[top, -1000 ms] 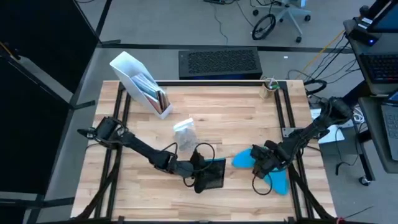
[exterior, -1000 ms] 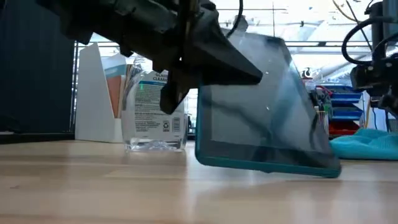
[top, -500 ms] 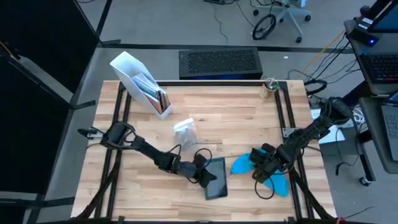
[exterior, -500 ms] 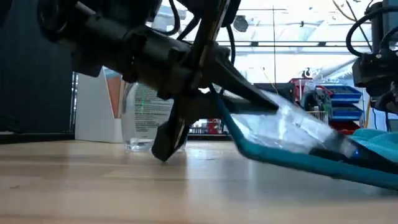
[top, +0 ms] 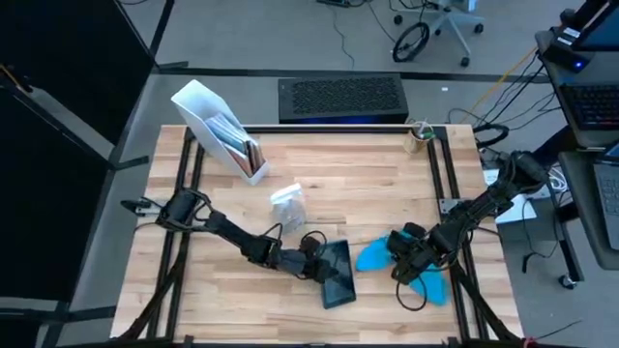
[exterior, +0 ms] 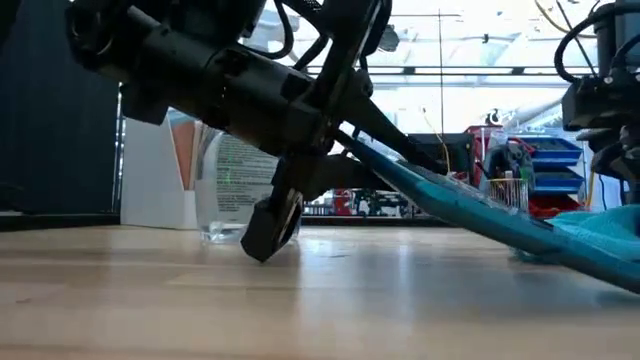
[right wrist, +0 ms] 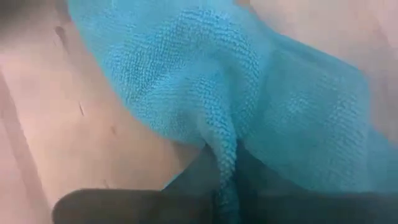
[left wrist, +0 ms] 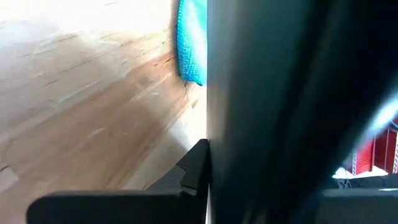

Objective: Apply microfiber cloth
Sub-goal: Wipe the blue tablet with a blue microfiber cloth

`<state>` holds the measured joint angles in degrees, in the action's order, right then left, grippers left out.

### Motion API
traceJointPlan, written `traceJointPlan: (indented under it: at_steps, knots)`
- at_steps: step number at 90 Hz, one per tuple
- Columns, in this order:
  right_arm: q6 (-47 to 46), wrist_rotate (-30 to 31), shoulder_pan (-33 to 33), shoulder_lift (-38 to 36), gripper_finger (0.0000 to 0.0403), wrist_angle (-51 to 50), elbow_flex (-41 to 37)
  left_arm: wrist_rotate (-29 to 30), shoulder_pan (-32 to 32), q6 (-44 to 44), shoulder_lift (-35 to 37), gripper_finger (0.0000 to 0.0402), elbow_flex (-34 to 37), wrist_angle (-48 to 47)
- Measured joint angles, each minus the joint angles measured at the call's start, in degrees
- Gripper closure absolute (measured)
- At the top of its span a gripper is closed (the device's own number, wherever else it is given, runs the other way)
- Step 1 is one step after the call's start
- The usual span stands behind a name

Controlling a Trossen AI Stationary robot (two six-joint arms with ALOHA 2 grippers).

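Note:
The dark tablet with a teal case (top: 338, 275) sits tilted at the table's middle front. Its left long edge is raised and it slopes down toward the right (exterior: 470, 205). My left gripper (top: 311, 265) is shut on it. The sky-blue microfiber cloth (top: 374, 256) lies bunched on the wood just right of the tablet, and shows in the low view (exterior: 600, 228) and the left wrist view (left wrist: 191, 37). My right gripper (top: 410, 261) stands over the cloth's middle, shut on it. My left gripper holds the tablet's raised left long edge (top: 323, 267), coming roughly level from the table's left; one finger (left wrist: 194, 174) lies against its face. The tablet slants down to the right; its low edge is out of view. My right gripper pinches a raised fold of the cloth (right wrist: 225, 155) between its two fingers, from above. The cloth spreads out on either side of the fold, and its ends (top: 433, 287) lie on the table.
A clear spray bottle (top: 287, 205) stands behind the tablet. A white file holder (top: 218, 130) with papers stands at the far left, and a small round thing (top: 419, 132) at the far right corner. A keyboard (top: 340, 97) lies beyond the right edge.
The tablet was tilted toward the front, its near short edge low. My left gripper has tipped it over toward the right, and it now lies at a shallow slant with its left edge up.

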<state>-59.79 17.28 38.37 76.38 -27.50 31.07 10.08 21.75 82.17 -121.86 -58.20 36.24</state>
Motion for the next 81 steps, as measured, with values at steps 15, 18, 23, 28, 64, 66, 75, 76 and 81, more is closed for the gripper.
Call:
traceJointPlan:
  at_steps: [15, 18, 23, 28, 64, 66, 75, 76, 81]
  knots:
    - [0.9, 0.7, 0.0, 0.0, 0.0403, 0.9, 0.0, -1.4, 0.0, 0.3, 0.2, 0.0362, -0.1, -3.4]
    - [0.9, 0.7, 0.0, 0.0, 0.0403, 1.1, 0.0, -1.7, -0.1, 0.2, 0.2, 0.0362, -0.1, -3.6]
    - [0.9, 0.7, 0.0, 0.0, 0.0403, 1.3, 0.0, -2.2, -0.3, -0.1, 0.2, 0.0361, -0.1, -3.6]
    - [0.9, 0.7, 0.0, 0.0, 0.0403, 1.2, 0.0, -2.5, -0.5, -1.0, 0.2, 0.0359, -0.1, -3.4]
    - [1.9, 1.0, 0.0, 0.0, 0.0403, 2.3, 0.0, -2.5, -0.6, -4.9, 0.2, 0.0249, -0.5, -3.6]
    - [1.9, 1.0, 0.0, 0.0, 0.0403, 2.4, 0.0, -2.6, -0.6, -5.3, 0.2, 0.0245, -0.5, -3.5]
    - [2.1, 1.0, 0.0, 0.1, 0.0403, 2.6, 0.0, -3.9, -0.7, -8.3, 0.2, 0.023, -0.5, -3.3]
    - [2.1, 1.0, 0.0, 0.1, 0.0403, 2.6, 0.0, -4.4, -0.7, -8.6, 0.2, 0.0229, -0.5, -3.3]
    - [2.2, 1.0, 0.0, 0.1, 0.0403, 2.5, 0.0, -6.5, -0.7, -10.7, 0.5, 0.0227, -0.5, -3.5]
